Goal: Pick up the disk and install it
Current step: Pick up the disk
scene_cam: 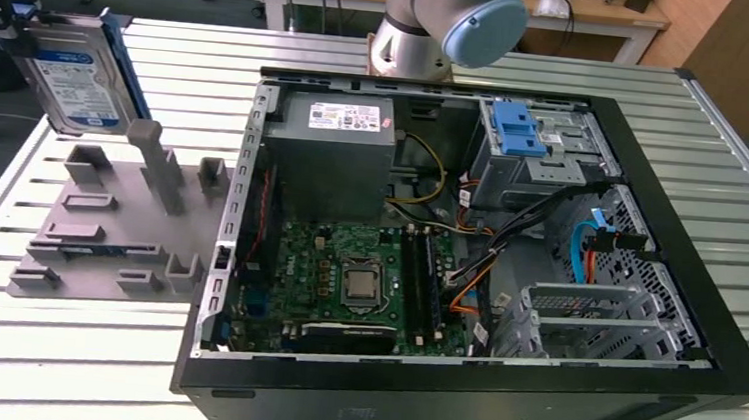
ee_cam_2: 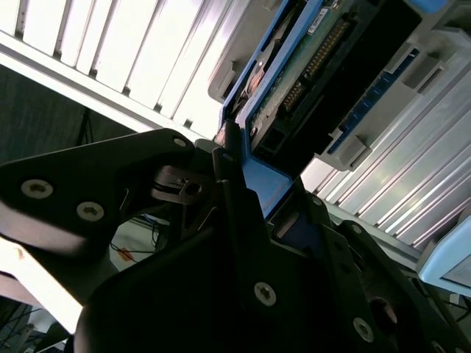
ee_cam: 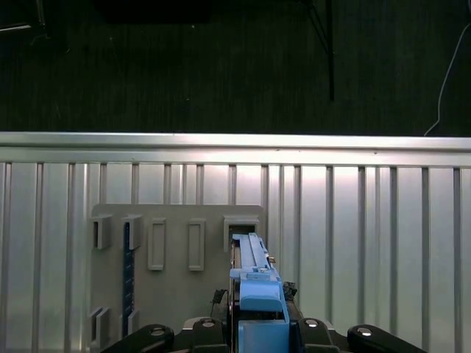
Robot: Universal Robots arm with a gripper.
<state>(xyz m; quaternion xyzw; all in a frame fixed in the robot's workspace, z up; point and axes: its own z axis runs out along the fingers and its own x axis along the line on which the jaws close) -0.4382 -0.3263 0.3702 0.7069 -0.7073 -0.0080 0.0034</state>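
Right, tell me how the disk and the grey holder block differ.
The disk stands on edge, held up in the gripper; the holder block lies flat on the table. The disk is silver with a printed label and blue frame; the holder block is plain grey with upright posts. The holder block has the bigger footprint. Both are outside the computer case, at the exterior view's left.

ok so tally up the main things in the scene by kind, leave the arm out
disk: 1, clamped in the gripper
grey holder block: 1
open computer case: 1
total: 3
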